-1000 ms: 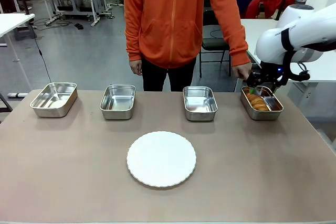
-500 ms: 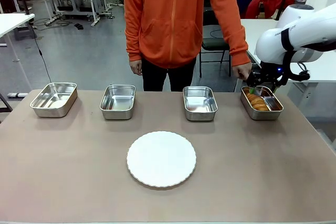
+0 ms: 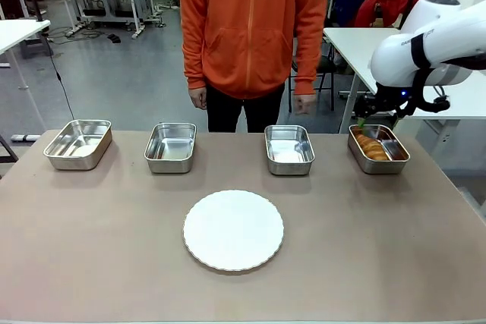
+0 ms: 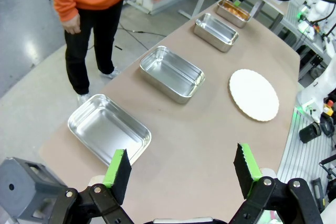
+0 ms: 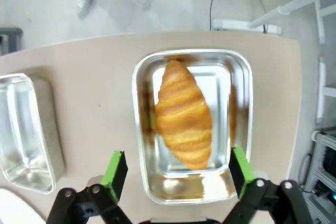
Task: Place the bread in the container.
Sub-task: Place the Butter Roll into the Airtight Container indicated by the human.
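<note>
Front: croissant (image 3: 372,148) lies in the steel tray (image 3: 379,160) farthest right of the white plate (image 3: 233,230); right gripper (image 3: 370,121) hangs above it. Left wrist: left gripper (image 4: 182,169) spread wide, nothing held. Right wrist: right gripper's fingers (image 5: 114,168) apart, empty, over the croissant

round white plate (image 3: 233,230) mid-table, three empty steel trays (image 3: 172,147) in a row, person in orange hoodie (image 3: 250,28) behind
</note>
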Controlling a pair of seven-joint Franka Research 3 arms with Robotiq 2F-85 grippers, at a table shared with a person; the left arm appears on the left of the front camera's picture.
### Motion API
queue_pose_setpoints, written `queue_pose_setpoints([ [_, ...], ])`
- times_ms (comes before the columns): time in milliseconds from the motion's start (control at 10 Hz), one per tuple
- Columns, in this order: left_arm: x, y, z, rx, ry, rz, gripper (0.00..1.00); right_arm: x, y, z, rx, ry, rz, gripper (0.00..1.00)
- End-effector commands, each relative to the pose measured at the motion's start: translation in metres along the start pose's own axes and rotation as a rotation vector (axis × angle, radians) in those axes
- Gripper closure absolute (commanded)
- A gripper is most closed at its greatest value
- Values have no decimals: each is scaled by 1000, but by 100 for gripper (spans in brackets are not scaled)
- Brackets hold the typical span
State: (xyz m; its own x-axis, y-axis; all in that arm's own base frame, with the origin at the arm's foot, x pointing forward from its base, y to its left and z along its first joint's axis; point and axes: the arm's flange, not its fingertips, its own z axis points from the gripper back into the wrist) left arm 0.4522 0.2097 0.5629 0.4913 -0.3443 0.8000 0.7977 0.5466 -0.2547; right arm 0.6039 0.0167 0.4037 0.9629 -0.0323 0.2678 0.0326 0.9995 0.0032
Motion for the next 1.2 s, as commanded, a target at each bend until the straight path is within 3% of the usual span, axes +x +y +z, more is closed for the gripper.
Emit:
queue_pose_setpoints([
  [0,2,-3,0,-4,-8,-12,0,-49,23,38,6,-122,-63,0],
  [300,2,-3,0,-4,-8,-12,0,-105,44,85,23,-162,-41,0],
  [700,2,-3,0,-4,-8,-12,0,-158,62,104,35,-41,162,0],
  [1000,2,-3,0,-4,-8,-12,0,-176,67,100,40,3,249,0],
  [1100,2,-3,0,-4,-8,-12,0,-167,73,100,13,-21,177,0],
])
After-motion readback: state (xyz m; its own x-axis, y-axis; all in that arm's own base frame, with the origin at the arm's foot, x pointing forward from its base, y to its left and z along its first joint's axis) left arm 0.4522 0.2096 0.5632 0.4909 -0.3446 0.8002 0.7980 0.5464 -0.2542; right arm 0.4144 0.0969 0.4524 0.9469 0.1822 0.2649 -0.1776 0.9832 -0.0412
